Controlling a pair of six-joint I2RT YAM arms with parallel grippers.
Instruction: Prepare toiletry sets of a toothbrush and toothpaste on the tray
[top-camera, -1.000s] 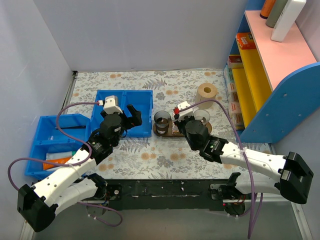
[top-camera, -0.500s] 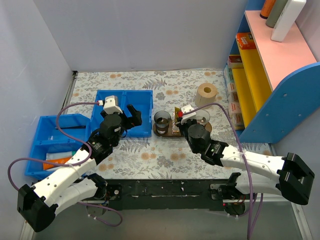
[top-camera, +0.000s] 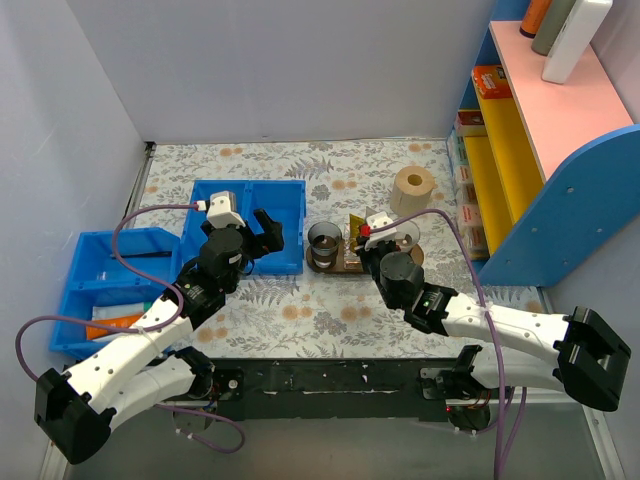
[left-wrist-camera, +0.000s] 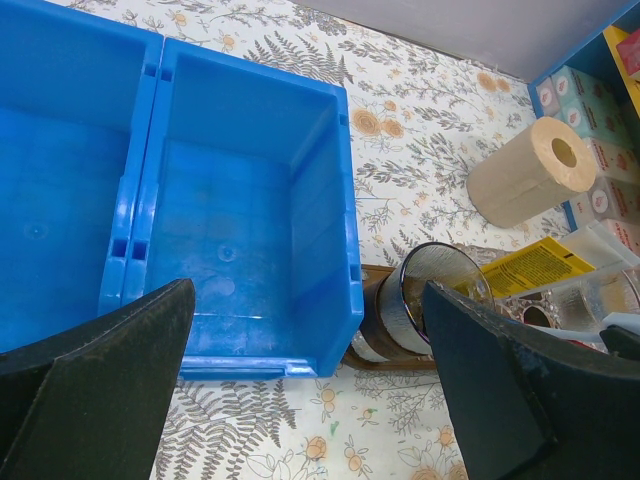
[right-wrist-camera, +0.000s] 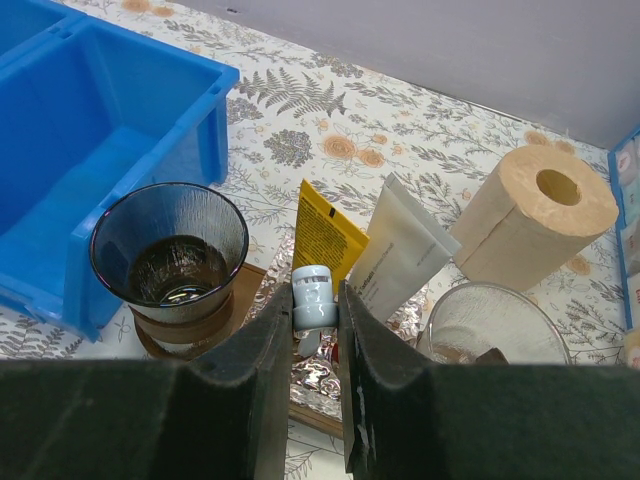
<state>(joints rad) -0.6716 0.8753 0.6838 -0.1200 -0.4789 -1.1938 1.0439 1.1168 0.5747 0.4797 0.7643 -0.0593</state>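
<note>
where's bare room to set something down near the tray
Free: cloth behind the tray, between bin and roll; cloth in front of the tray; the bin's right compartment. Crowded: the tray itself, with cups, toothpaste and right gripper.

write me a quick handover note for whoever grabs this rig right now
Left gripper: open, empty, over an empty compartment of the blue bin.
Right gripper: fingers shut on the white cap of the toothpaste, held over the tray between the dark cup and the clear cup.
Done: toothpaste is in hand. The dark cup looks empty and no finished set is visible.
Left: place the toothpaste on the tray, then fetch a toothbrush; none can be made out in these views.
</note>
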